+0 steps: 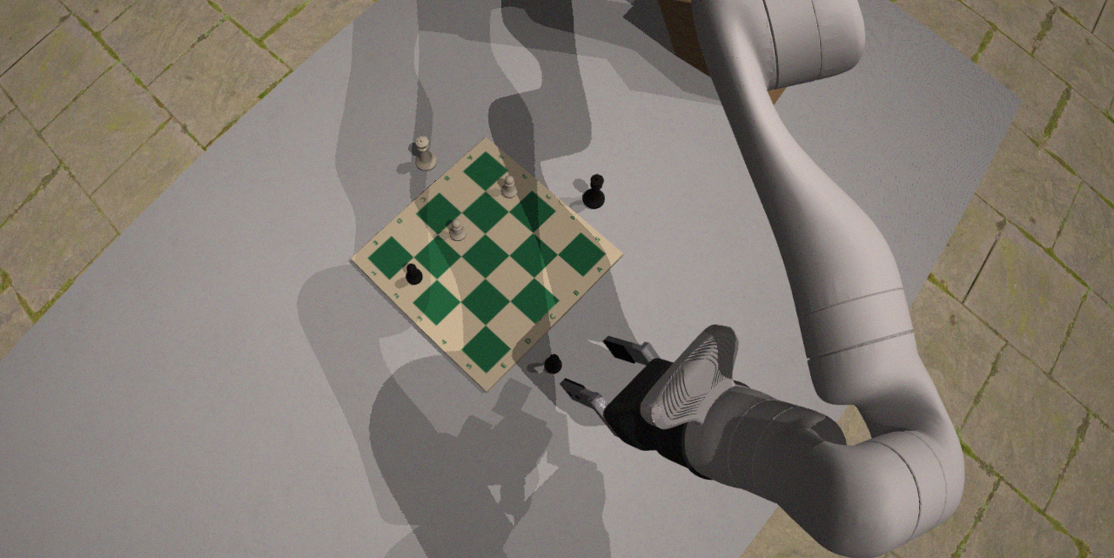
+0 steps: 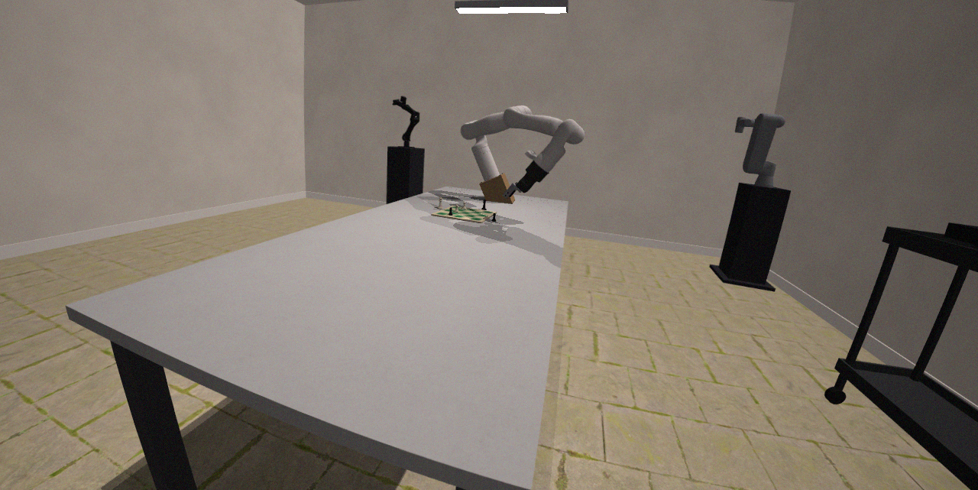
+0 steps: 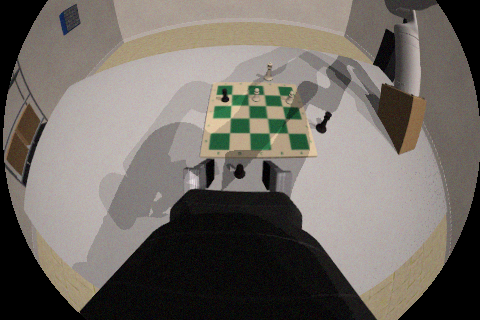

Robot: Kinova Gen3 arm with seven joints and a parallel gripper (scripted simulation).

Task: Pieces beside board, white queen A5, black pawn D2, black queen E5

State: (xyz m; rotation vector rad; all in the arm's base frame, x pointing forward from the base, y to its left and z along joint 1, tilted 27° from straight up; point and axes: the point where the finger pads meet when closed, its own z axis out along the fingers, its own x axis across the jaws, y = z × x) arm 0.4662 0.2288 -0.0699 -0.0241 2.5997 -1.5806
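The board (image 1: 361, 259) (image 3: 260, 154) bears a black pawn (image 1: 413, 274) (image 3: 225, 95) on E2, a white pawn (image 1: 457, 230) (image 3: 256, 95) on C2 and a white pawn (image 1: 508, 186) (image 3: 290, 97) on A2. The white queen (image 1: 423, 154) (image 3: 269, 72) stands upright off the row-1 edge. The black queen (image 1: 593, 192) (image 3: 324, 123) stands upright off the A-side edge near row 4. The loose black pawn (image 1: 552, 364) (image 2: 493, 217) (image 3: 240, 171) stands off the row-5 edge near D. My gripper (image 1: 585, 361) (image 2: 510, 193) (image 3: 238, 170) is open and empty, tilted, raised above the table beside this pawn.
The wooden base block (image 1: 679, 20) (image 2: 497, 188) (image 3: 397, 116) stands beyond the black queen. The arm reaches over the table on the right side in the top view. Shadows of the arm fall across the board and the table (image 1: 194, 305) (image 2: 341, 322).
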